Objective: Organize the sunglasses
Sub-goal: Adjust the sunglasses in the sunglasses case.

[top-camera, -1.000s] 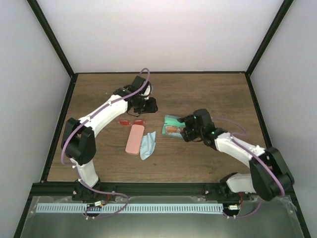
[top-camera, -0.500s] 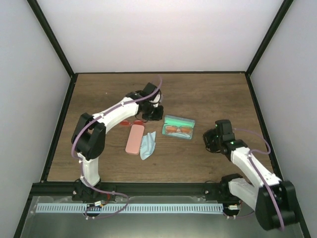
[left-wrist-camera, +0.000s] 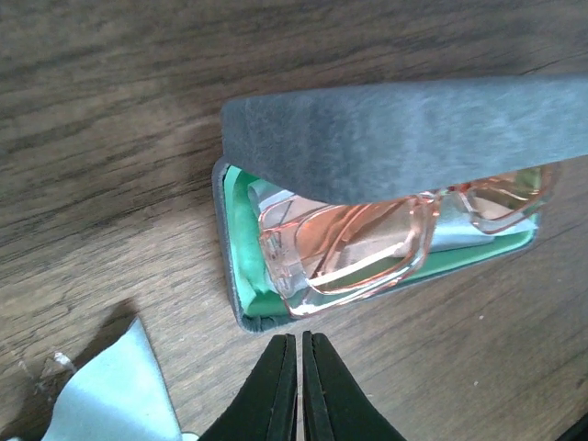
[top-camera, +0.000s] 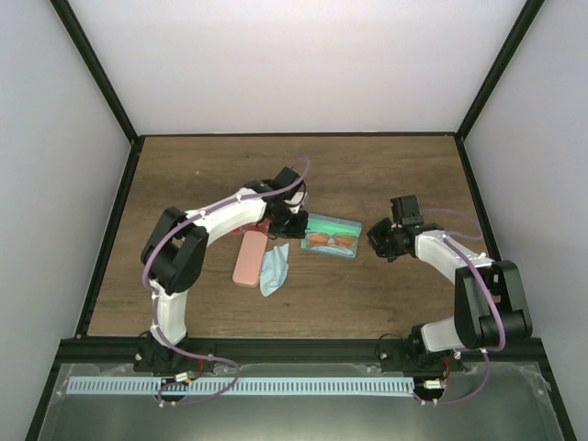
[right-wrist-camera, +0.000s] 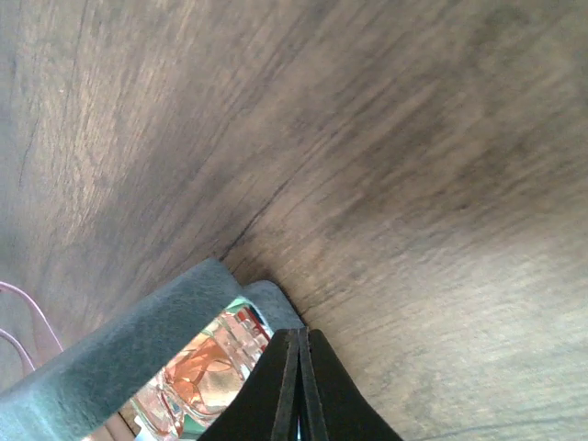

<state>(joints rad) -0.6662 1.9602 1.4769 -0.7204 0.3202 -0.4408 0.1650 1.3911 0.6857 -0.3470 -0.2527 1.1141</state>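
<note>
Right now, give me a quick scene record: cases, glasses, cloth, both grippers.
grey case: open, lid raised, green lining
orange sunglasses: lying inside grey case
pink case: flat on table, left of grey case
blue cloth: beside pink case, on its right
left gripper: shut, empty, at grey case's left end
right gripper: shut, empty, near grey case's right end

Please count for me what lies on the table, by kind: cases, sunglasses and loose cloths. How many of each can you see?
Cases: 2 (pink case, open grey-blue case)
Sunglasses: 2 (orange sunglasses, inside the open case; red sunglasses, partly hidden by the left arm)
Loose cloths: 1 (light blue cloth, beside the pink case)
Total: 5
</note>
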